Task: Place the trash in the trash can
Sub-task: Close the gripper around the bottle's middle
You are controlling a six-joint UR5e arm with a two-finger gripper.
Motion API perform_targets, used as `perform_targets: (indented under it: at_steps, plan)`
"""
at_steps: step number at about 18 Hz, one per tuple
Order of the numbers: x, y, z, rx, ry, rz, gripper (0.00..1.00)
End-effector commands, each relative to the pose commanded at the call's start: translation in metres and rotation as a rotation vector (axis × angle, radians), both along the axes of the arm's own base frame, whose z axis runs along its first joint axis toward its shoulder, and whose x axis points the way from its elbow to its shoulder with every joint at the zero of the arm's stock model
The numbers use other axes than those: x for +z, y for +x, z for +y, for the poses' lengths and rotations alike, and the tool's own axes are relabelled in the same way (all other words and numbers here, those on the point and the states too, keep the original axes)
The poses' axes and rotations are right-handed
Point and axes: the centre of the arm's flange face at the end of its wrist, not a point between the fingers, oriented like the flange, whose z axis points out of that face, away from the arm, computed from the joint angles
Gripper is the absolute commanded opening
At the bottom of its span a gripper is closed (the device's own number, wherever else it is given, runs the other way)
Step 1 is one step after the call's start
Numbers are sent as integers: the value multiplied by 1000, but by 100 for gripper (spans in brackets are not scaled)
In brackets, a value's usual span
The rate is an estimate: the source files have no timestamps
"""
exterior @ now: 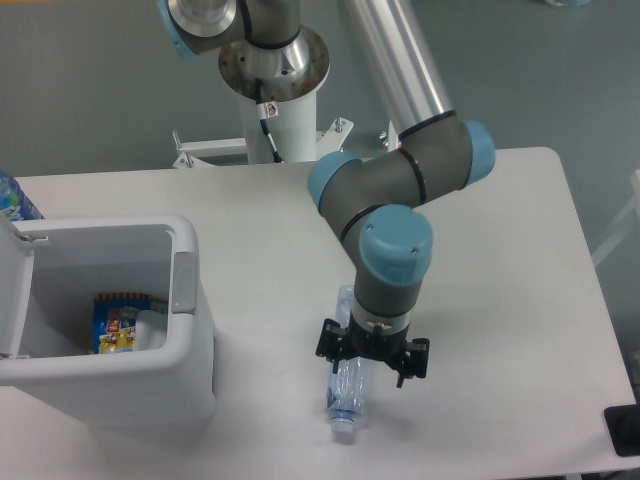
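Observation:
A slim clear bluish plastic bottle [345, 400] lies on the white table, cap toward the front edge. My gripper [366, 364] is low over the bottle's middle and open, its black fingers still above the bottle. The arm hides the bottle's upper half. At the left stands the boxy white trash can [150, 385], lid swung open, with a grey latch [184, 283] on its side. Inside it lies a pale white item [153, 329], too small to identify.
A blue-and-yellow snack packet [115, 325] lies in the bin. A bottle with a blue label [12, 200] peeks in at the far left edge. The robot's base column [275, 70] stands behind the table. A black object [625, 430] sits at the front right corner.

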Motion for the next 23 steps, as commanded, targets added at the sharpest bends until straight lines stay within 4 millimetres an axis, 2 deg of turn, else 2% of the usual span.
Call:
perform_targets:
  at_steps: [5,13,23]
  plan:
    - [-10,11,7,-15,-11,-11,100]
    - [-36,8,10,-15,-36,-33,100]
    - [-43,7,4,-13,-85,-13,100]
